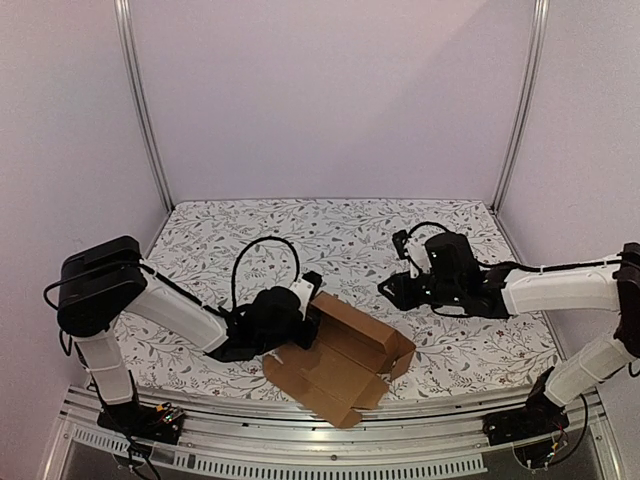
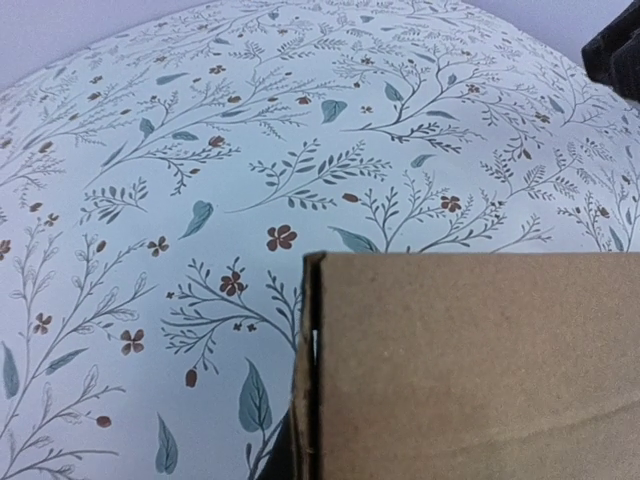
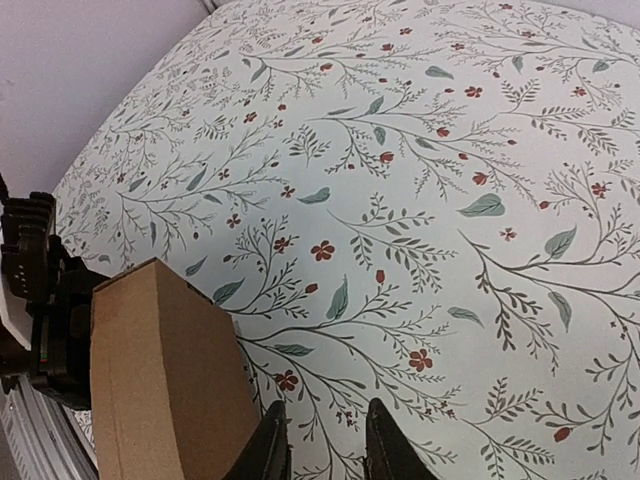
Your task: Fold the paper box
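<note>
A: Box, where?

B: Box (image 1: 340, 360) lies on the cloth (image 1: 300, 225), half-formed. One long wall stands up along its far-right side, and the flat panels and flaps spread out on its near side.

A: Left gripper?

B: Left gripper (image 1: 310, 300) is at the long wall's left end, jaws together. It looks pinched on that wall. The wrist view is mostly cloth, fingers hidden.

A: Right?

B: Right gripper (image 1: 388, 290) is off the box's right end, not touching. Its fingers (image 3: 268, 445) are apart with only cloth between them.

A: Handling?

B: My guess: light, thin card, stiff across panels, hinging easily at creases. It likely slides on the cloth if pushed unanchored, so the left pinch matters. A squeeze mid-panel would kink it. Best hold is a flap's free edge, close to its crease. The right-end flap looks most reachable.
</note>
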Robot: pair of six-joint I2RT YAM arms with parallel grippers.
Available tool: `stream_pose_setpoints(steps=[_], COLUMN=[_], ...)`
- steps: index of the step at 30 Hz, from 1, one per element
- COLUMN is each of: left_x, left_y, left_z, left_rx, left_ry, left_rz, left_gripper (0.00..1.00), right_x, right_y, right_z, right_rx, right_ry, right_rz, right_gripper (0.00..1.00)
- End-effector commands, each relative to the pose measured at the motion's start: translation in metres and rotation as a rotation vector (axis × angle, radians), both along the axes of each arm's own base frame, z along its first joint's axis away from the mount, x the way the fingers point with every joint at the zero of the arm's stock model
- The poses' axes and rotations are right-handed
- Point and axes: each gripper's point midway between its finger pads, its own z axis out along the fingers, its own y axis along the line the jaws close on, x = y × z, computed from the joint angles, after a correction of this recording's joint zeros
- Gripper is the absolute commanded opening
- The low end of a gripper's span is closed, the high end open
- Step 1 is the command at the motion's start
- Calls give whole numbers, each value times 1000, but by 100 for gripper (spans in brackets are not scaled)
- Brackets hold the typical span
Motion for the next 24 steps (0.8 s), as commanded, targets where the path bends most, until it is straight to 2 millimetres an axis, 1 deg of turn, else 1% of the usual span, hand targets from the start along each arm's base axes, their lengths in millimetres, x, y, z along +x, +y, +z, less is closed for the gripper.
stream_pose_setpoints(steps=[1,3,4,6,11,14,16,18,19,21,22,24], left_x=[5,8,9,11,16,17,16,16,15,15,16,17], left_y=[13,17,19,21,29,38,43,46,46,48,49,52], left_z=[6,6,5,5,4,3,3,2,1,-2,-3,-4], left_rx=[-30,-29,-28,-23,-26,-24,-30,-33,-40,-50,-55,-64], left_ry=[-11,-20,-23,-27,-17,3,16,26,30,44,49,56], left_rz=[91,116,130,150,223,277,302,319,327,351,360,395], left_gripper=[0,0,0,0,0,0,0,0,0,0,0,0], right_x=[6,5,5,3,-3,-11,-15,-21,-24,-30,-34,-42], right_y=[-42,-49,-52,-56,-69,-76,-85,-91,-94,-102,-101,-97], right_z=[9,17,23,27,26,26,30,30,28,26,23,23], right_rx=[-140,-155,-153,-163,-158,-139,-116,-91,-80,-52,-34,9], right_ry=[-74,-89,-98,-100,-75,-61,-68,-60,-54,-45,-31,-27], right_rz=[-117,-137,-144,-152,-190,-210,-241,-258,-267,-296,-289,-245], right_gripper=[29,36,37,40,52,58,64,69,73,83,88,92])
